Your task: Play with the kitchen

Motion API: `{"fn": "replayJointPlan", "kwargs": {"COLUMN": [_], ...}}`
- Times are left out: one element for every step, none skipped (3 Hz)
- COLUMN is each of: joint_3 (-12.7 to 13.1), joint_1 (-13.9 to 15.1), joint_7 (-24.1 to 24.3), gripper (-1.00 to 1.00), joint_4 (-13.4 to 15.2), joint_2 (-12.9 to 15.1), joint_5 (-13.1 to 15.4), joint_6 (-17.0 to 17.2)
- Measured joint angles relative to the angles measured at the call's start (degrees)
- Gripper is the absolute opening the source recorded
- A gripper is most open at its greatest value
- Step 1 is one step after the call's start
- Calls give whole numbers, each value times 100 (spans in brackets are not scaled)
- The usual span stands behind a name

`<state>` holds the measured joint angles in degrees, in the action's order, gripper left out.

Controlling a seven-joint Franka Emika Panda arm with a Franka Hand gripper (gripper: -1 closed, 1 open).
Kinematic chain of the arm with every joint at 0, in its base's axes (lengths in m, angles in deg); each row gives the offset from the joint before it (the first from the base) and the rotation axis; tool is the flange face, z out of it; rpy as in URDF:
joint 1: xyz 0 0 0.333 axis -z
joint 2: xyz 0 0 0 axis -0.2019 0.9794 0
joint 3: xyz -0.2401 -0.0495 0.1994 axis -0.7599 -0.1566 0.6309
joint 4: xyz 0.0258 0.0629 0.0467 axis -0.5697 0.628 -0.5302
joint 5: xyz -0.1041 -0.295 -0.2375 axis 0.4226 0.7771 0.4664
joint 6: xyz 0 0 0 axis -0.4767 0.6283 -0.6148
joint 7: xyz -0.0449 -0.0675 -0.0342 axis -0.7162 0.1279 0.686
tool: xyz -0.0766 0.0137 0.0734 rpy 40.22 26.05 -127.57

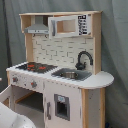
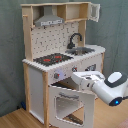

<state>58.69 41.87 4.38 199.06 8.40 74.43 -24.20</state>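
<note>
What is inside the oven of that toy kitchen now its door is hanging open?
In the second exterior view the oven door hangs open, but it and the robot arm cover most of the oven's inside. The little that shows looks bare; the rest cannot be seen.

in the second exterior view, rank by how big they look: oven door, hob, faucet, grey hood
1. Oven door, swung open, clearly largest, though it stands nearest the camera.
2. Hob and grey hood look about alike; I would not rank them.
3. Faucet, smallest.
</note>
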Motion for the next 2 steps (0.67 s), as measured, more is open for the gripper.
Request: {"fn": "replayJointPlan", "kwargs": {"joint_3": [54, -145], "joint_1": [-67, -278], "joint_7": [-497, -992], "gripper": [100, 100], "joint_4": [52, 228], "joint_2": [-206, -150], "joint_5": [290, 291], "joint_6": [5, 0]}}
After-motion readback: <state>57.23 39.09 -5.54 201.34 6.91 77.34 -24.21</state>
